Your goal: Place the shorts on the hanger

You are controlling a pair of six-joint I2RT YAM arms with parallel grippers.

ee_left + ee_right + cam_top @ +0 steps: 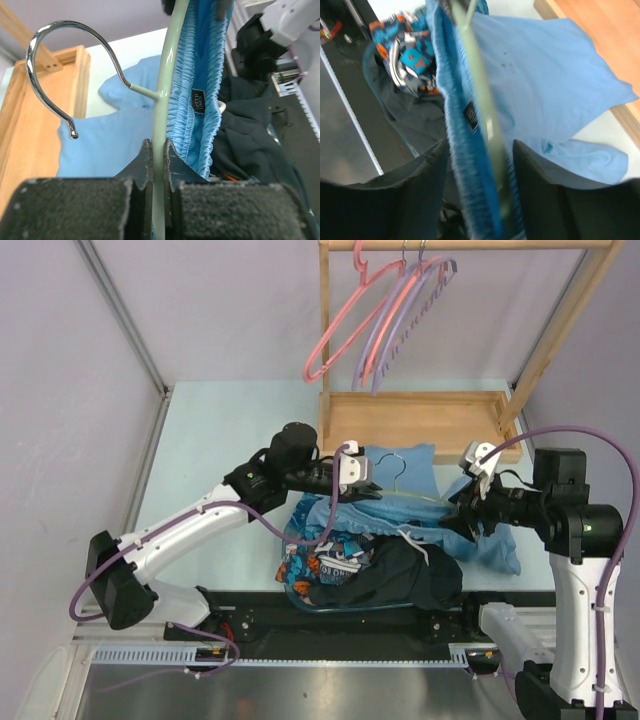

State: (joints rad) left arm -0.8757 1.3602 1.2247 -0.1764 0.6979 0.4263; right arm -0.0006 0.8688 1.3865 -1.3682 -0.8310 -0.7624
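My left gripper (372, 487) is shut on one arm of the sage hanger (410, 497), which it holds level above the clothes pile. In the left wrist view the hanger arm (162, 100) runs straight out from between my closed fingers, with its metal hook (50, 50) to the left. The elastic waistband of the light blue shorts (200, 60) lies against the hanger's right side. My right gripper (462, 510) is open. Its jaws stand on either side of the waistband (457, 120) and the hanger arm (480, 95) without touching them. More of the shorts (415, 468) lies spread on the table.
A black garment (410, 575) and a blue-and-orange patterned garment (320, 565) lie heaped at the near edge. A wooden rack base (420, 420) stands behind, with pink hangers (345, 330) and purple hangers (400, 320) hanging from its rail.
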